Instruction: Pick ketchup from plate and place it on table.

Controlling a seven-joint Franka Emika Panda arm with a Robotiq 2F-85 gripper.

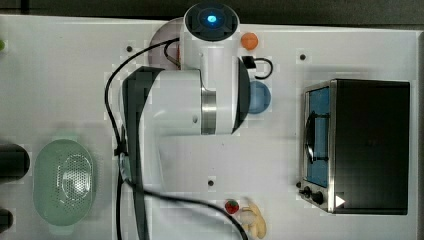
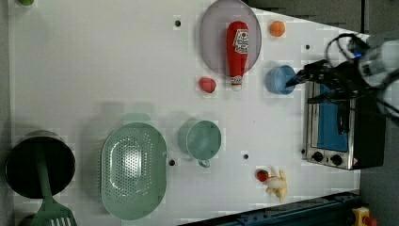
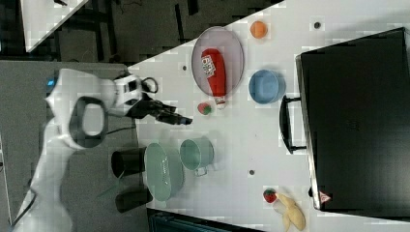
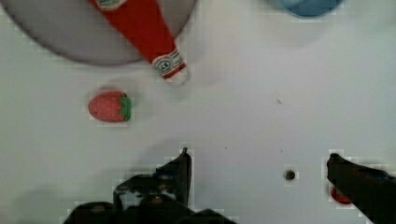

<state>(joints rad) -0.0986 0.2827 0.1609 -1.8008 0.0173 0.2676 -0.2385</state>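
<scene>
While the hand hangs spread and empty, the ketchup bottle looks light, probably squeezable; grasp mid-body across its width.

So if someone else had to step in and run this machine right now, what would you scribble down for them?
Gripper: open, holding nothing, hanging above bare table a little way from the plate.
Ketchup: lying flat on the plate, its cap end sticking out over the rim toward a strawberry that sits on the table.
Near the plate: a blue bowl and a small orange ball.
Done: nothing yet; the bottle has not been touched.
Left: move over the bottle, grasp it, lift it off the plate and set it down on a free patch of table.
</scene>
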